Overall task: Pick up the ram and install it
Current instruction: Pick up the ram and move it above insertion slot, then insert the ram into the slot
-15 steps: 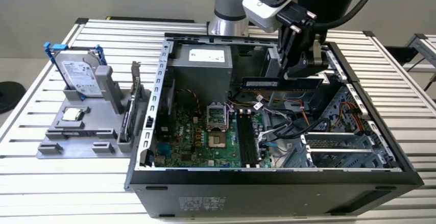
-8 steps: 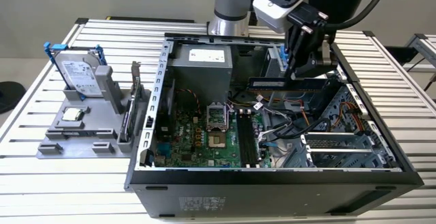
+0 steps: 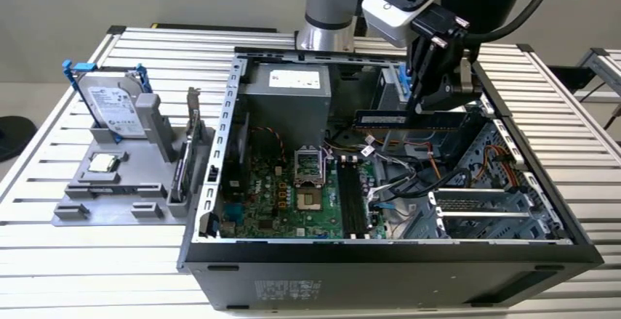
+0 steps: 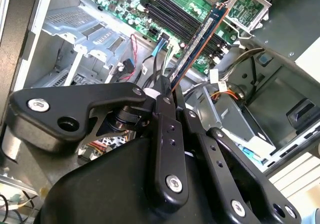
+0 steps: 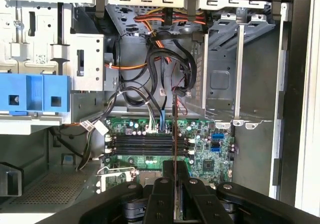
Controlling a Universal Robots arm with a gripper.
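Hand (image 3: 434, 107) clenched on the ram (image 3: 393, 119), holding it level and on edge above the open computer case (image 3: 388, 261), over the cables to the exterior view's right of the motherboard (image 3: 281, 195). In the second wrist view the ram sticks out over the black memory slots (image 4: 172, 14), not seated. Hard drive (image 3: 112, 105) and processor (image 3: 104, 163) sit in the gray holder (image 3: 107, 206) on the table (image 3: 58, 261).

One ram (image 3: 388, 119), clamped between the fingers (image 4: 167, 129). Below the fingers, one open computer case (image 3: 388, 261) with one motherboard (image 3: 281, 203) and four dark memory slots (image 5: 142, 144). Well off from the fingers, on the bench (image 3: 97, 261): one hard drive (image 3: 109, 105), one processor chip (image 3: 105, 163), one grey holder (image 3: 107, 195).
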